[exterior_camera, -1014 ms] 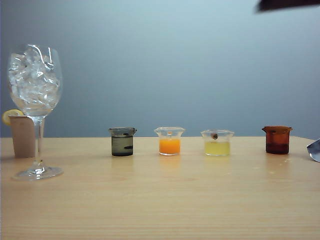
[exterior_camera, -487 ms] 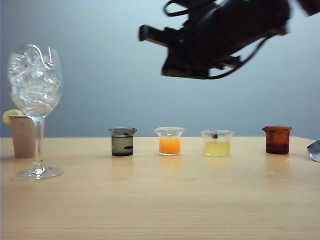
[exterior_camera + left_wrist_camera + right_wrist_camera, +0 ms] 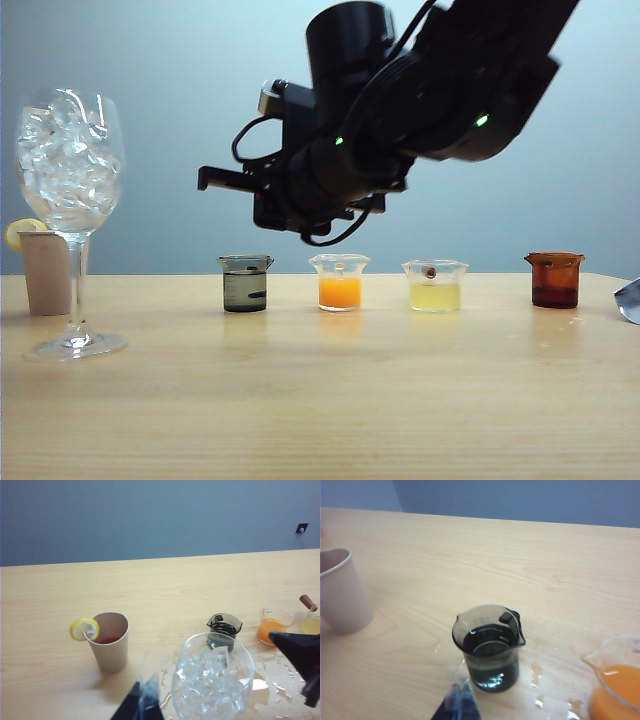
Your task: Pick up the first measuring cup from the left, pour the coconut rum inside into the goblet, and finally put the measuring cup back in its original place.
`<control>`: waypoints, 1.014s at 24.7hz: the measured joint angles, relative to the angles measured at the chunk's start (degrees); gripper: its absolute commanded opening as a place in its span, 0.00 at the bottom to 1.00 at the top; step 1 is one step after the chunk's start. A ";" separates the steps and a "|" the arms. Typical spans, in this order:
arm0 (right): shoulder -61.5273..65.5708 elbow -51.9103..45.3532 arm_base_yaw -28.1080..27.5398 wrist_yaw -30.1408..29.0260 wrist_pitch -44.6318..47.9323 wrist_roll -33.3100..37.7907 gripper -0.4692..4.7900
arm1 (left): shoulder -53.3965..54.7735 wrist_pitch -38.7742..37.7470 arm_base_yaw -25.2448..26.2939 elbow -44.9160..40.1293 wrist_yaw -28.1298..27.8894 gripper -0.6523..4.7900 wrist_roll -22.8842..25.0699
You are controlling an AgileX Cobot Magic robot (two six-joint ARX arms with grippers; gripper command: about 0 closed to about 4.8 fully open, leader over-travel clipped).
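Measuring cup work has barely begun: the right gripper (image 3: 215,180) hangs in the air above the row of cups, its dark jaws pressed shut on nothing, their tip just above the first measuring cup (image 3: 245,283) in the exterior view. Seen from the right wrist, that smoky cup (image 3: 490,647) stands upright on the wooden table (image 3: 320,400), the coconut rum (image 3: 487,642) dark inside it, with wet patches on the wood around it. Beside it stands the clear cup of orange liquid (image 3: 339,281), then a pale yellow one (image 3: 434,285) and an amber-brown one (image 3: 554,279). The left gripper (image 3: 142,705) shows only as dark closed tips at the edge of its wrist view, near the goblet (image 3: 212,680), which is packed with ice and stands well left of the cups, next to a paper cup (image 3: 110,640) carrying a lemon slice (image 3: 84,628). I judge that nothing is done yet: grasping, pouring and returning all remain. No label or writing is readable anywhere.
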 measured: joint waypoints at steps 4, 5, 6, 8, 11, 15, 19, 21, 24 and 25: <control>3.45 2.84 0.00 0.20 0.07 0.92 0.08 | -0.02 0.00 -0.50 0.00 -0.70 0.11 0.50; 4.07 3.23 0.00 0.20 0.07 1.36 0.08 | 0.07 0.00 -0.50 0.00 -0.70 0.11 0.61; 4.55 3.56 0.00 0.20 0.07 1.73 0.08 | 0.26 0.02 -0.50 0.00 -0.70 0.11 0.68; 5.86 4.59 0.02 0.20 0.04 2.16 0.08 | 0.72 -0.37 -0.50 0.00 -0.72 0.11 0.79; 6.36 5.29 0.02 1.40 -1.68 2.36 0.14 | 1.38 -1.31 -0.50 0.00 -0.72 0.11 0.79; 6.32 5.40 0.04 2.80 -1.73 2.36 0.78 | 1.25 -3.54 -0.50 -0.02 -0.72 0.11 0.79; 6.38 5.40 1.11 2.73 -1.68 2.56 0.93 | 1.27 -3.63 -0.50 -0.02 -0.72 0.11 0.79; 6.97 5.77 1.70 2.80 -1.68 2.38 0.96 | 1.25 -3.63 -0.50 -0.02 -0.70 0.11 0.79; 8.59 5.97 2.60 2.82 -1.22 2.54 1.00 | 1.25 -3.65 -0.50 -0.02 -0.70 0.11 0.79; 9.07 5.97 2.73 2.82 -1.25 2.45 1.00 | 1.25 -3.63 -0.50 -0.02 -0.72 0.11 0.79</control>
